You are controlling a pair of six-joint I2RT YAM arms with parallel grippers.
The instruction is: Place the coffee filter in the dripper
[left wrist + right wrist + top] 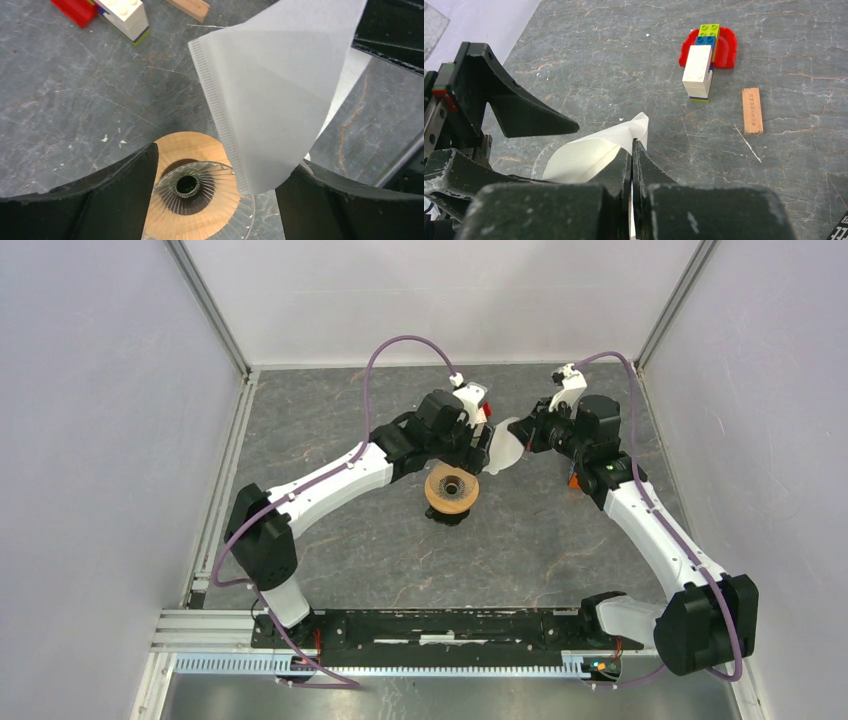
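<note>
- White paper of the coffee filter [589, 155] is pinched at its edge by the right gripper [633, 146], whose jaws are pressed fully together.
- The filter is held hanging between the fingers of the left gripper [222, 167], which are spread wide and grip nothing.
- The dripper [192, 205] is seen directly below the left gripper, just under the filter's lower tip; contact cannot be told.
- Toy blocks [704, 60] and a wooden piece [752, 111] are seen lying beyond the right gripper.
</note>
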